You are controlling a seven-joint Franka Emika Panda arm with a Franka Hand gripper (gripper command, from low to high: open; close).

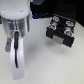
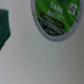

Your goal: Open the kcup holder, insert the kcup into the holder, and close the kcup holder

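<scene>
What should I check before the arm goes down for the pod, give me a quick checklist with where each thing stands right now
1. The kcup is under the wrist camera, green lid up: ok.
2. Kcup centred in the wrist view: not ok, it sits at the frame's edge, partly cut off.
3. The kcup holder open, tray with pod slots showing: ok.
4. Free slot in the tray: cannot tell, too blurred.
5. The hand open: cannot tell, its fingers show in neither view.

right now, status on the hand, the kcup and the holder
Hand's state can't be told. Kcup below the wrist camera, lid up, on the table. Kcup holder tray out, pods in slots. Nothing seen in the way.
</scene>
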